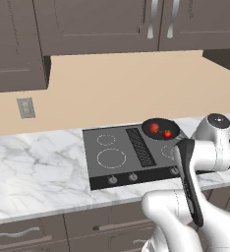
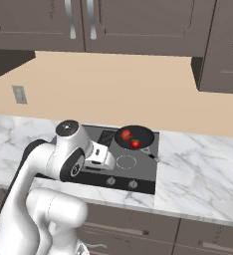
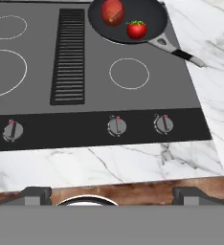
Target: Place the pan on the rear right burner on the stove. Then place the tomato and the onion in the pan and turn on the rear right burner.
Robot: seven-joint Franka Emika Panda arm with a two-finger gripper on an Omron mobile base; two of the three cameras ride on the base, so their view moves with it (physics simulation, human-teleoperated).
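Note:
The black pan (image 3: 150, 14) sits at the back right of the stove (image 3: 97, 76) and covers the rear right burner, its handle (image 3: 178, 51) pointing right and forward. Inside it lie the dull red onion (image 3: 112, 11) and the bright red, green-topped tomato (image 3: 136, 29), close together. Both base views show the same: pan (image 1: 147, 124) (image 2: 146, 134), onion (image 1: 154, 128) (image 2: 126, 134), tomato (image 1: 167, 133) (image 2: 135, 143). My gripper (image 3: 112, 195) is open and holds nothing. It hovers over the counter's front edge, in front of the knobs.
Four knobs (image 3: 13, 130) (image 3: 117, 126) (image 3: 163, 124) line the stove's black front strip. A black vent grille (image 3: 68, 55) runs down the middle. White marble counter (image 3: 214, 95) lies on both sides. Dark cabinets (image 1: 97, 24) hang above.

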